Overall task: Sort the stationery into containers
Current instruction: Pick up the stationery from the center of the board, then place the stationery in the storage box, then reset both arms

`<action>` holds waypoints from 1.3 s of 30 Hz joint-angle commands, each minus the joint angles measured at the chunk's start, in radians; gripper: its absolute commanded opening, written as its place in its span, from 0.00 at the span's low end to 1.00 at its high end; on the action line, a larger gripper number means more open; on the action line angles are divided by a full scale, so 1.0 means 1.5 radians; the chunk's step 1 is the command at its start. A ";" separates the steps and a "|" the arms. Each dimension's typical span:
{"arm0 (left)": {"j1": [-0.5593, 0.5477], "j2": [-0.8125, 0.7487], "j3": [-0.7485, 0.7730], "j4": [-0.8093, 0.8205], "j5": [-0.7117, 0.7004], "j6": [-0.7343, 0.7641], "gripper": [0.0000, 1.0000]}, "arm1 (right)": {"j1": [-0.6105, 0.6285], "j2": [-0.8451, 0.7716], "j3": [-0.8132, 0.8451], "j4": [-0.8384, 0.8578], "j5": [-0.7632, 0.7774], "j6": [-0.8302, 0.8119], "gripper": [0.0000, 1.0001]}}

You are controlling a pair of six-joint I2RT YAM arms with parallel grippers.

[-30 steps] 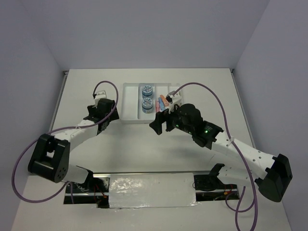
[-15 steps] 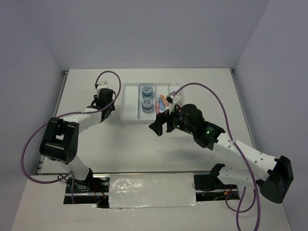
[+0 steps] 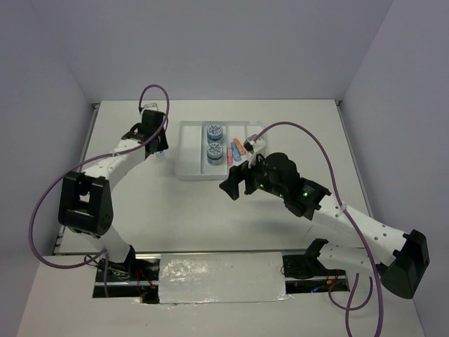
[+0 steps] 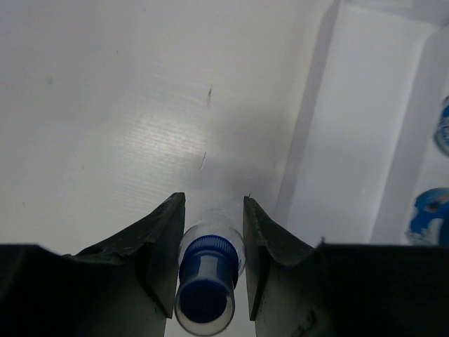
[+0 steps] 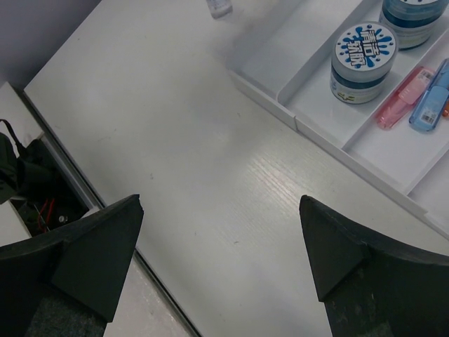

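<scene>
In the left wrist view my left gripper (image 4: 210, 232) is shut on a tiny clear bottle with a blue cap (image 4: 205, 284), which sits between both fingers just left of the white tray's wall (image 4: 302, 140). From above, the left gripper (image 3: 158, 146) is at the tray's left side. The tray (image 3: 189, 156) holds two blue jars with patterned lids in its second compartment. Pink, blue and orange sticks (image 3: 236, 149) lie in the third. My right gripper (image 3: 237, 184) hangs open over bare table in front of the tray, with nothing between its fingers (image 5: 91, 246).
The tray's leftmost compartment (image 4: 351, 140) holds nothing. The table's near edge, with a gap and cables (image 5: 42, 196) below it, shows at the left of the right wrist view. Purple cables loop over both arms.
My left gripper has moved away from me to the tray's left side, and its jaws have closed round the bottle. The right arm has hardly moved.
</scene>
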 commanded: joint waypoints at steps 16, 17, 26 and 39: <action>-0.011 0.276 0.478 -0.338 0.243 0.006 0.09 | 0.002 -0.051 0.040 -0.088 0.044 -0.007 1.00; -0.016 0.300 0.484 -0.346 0.245 0.009 0.09 | 0.004 -0.051 0.040 -0.091 0.043 -0.006 1.00; -0.035 0.362 0.493 -0.313 0.246 0.016 0.24 | 0.002 -0.053 0.032 -0.093 0.044 -0.005 1.00; -0.041 0.292 0.477 -0.316 0.197 -0.008 0.99 | 0.003 -0.057 0.033 -0.088 0.038 0.002 1.00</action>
